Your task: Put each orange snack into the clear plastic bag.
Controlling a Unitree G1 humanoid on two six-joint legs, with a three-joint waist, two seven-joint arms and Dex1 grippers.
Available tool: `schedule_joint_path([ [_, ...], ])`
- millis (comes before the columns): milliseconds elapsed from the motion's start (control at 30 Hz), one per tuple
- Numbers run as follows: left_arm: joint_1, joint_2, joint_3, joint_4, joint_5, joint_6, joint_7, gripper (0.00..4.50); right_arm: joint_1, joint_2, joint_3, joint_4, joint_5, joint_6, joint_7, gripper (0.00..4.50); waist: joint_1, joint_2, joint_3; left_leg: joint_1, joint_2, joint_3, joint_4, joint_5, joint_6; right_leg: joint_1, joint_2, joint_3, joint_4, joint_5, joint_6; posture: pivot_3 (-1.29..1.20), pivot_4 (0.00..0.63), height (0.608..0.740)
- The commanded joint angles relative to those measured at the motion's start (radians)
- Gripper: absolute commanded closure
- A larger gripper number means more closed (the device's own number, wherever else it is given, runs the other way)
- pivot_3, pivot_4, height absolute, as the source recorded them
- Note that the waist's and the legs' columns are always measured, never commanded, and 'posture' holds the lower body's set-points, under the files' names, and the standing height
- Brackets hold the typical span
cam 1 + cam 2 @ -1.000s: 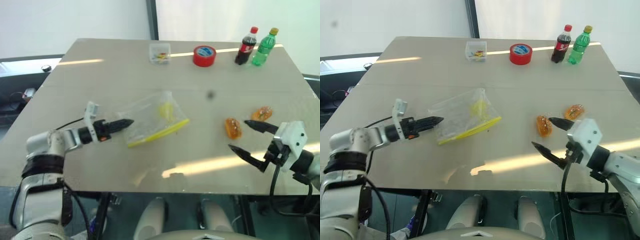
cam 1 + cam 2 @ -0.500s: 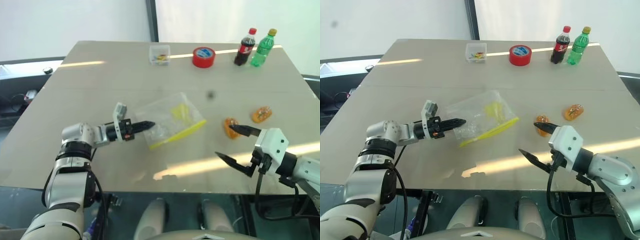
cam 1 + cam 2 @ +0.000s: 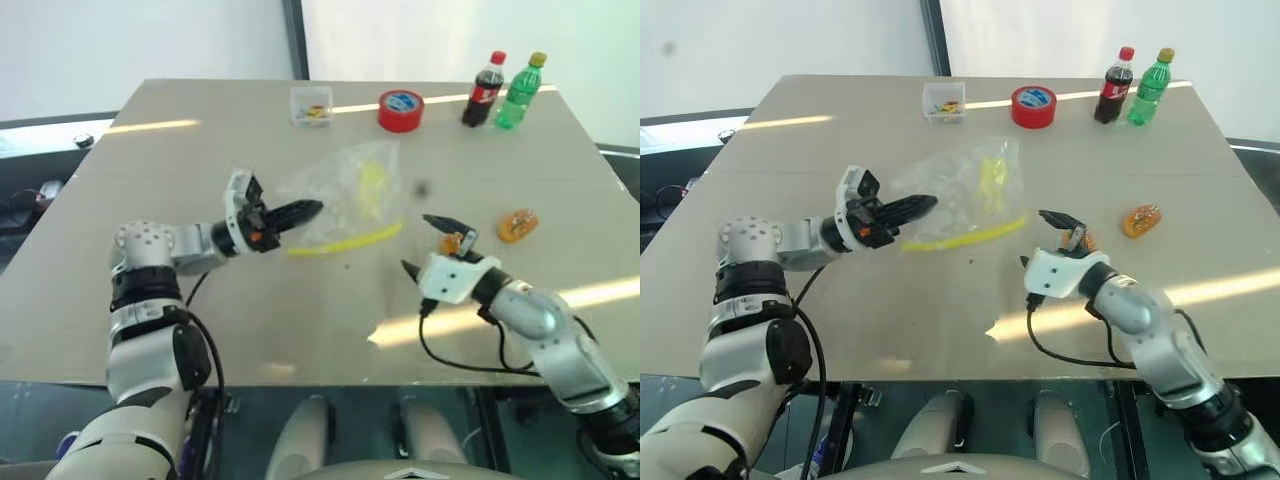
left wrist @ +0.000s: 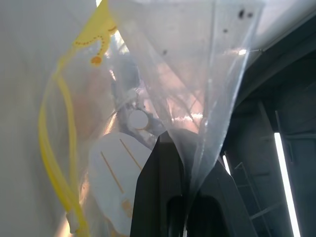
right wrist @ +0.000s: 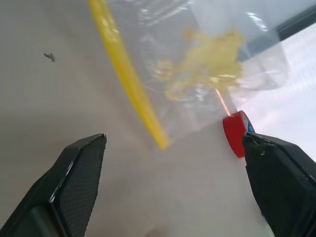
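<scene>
**Bag held up, right gripper wide**

The left gripper (image 3: 312,208) is pinching one edge of the bag (image 3: 350,195), fingers shut on the film, holding it off the table (image 3: 200,150) so its yellow strip hangs low toward the right gripper (image 3: 430,243), probably to present the mouth. That gripper is gaping wide, holding nothing, beside one snack (image 3: 462,240); the other snack (image 3: 518,225) is lying just beyond.

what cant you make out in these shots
- Near snack: mostly hidden behind the open right gripper in the eye views.
- Clear box: contents too small to identify.
- Bottle labels: too small to read.
- Bag: its mouth, open or zipped, unclear; folds and the shut left gripper cover it.
</scene>
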Motion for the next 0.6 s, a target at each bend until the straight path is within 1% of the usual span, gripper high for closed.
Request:
schedule_joint_path([
  [33, -0.031, -0.012, 0.045, -0.012, -0.142, 0.006, 0.128, 4.42, -0.05, 0.06, 0.023, 0.043, -0.077, -0.031, -0.048, 0.0, -0.003, 0.0, 0.0, -0.001, 0.0, 0.001, 0.0, 0.0, 0.0, -0.001, 0.0, 0.001, 0.0, 0.0, 0.0, 0.0, 0.15, 0.74],
  [167, -0.04, -0.031, 0.089, -0.001, -0.247, 0.006, 0.262, 4.42, -0.108, 0.202, 0.017, 0.139, -0.122, 0.02, -0.143, 0.0, -0.008, -0.001, 0.0, -0.002, 0.001, 0.002, 0.0, 0.001, -0.001, -0.004, 0.0, 0.002, 0.002, 0.0, 0.0, 0.0, 0.15, 0.74],
  [233, -0.045, -0.042, 0.114, 0.011, -0.291, 0.006, 0.323, 4.42, -0.134, 0.247, 0.018, 0.189, -0.155, 0.029, -0.184, 0.0, -0.008, -0.001, 0.0, -0.002, 0.001, 0.002, -0.001, 0.001, -0.002, -0.005, 0.0, 0.002, 0.003, 0.0, 0.0, 0.0, 0.15, 0.74],
  [433, -0.058, -0.069, 0.175, 0.023, -0.385, 0.006, 0.472, 4.42, -0.19, 0.343, 0.035, 0.302, -0.168, 0.003, -0.251, 0.0, -0.009, -0.001, 0.0, -0.002, 0.001, 0.002, -0.001, 0.001, -0.002, -0.005, 0.0, 0.003, 0.003, 0.0, 0.0, 0.0, 0.15, 0.74],
  [600, -0.058, -0.095, 0.205, 0.015, -0.467, -0.008, 0.581, 4.42, -0.214, 0.391, 0.046, 0.356, -0.197, -0.003, -0.291, 0.0, -0.01, -0.001, 0.0, -0.002, 0.001, 0.002, -0.001, 0.001, -0.002, -0.006, 0.0, 0.003, 0.003, 0.0, 0.0, 0.0, 0.15, 0.74],
])
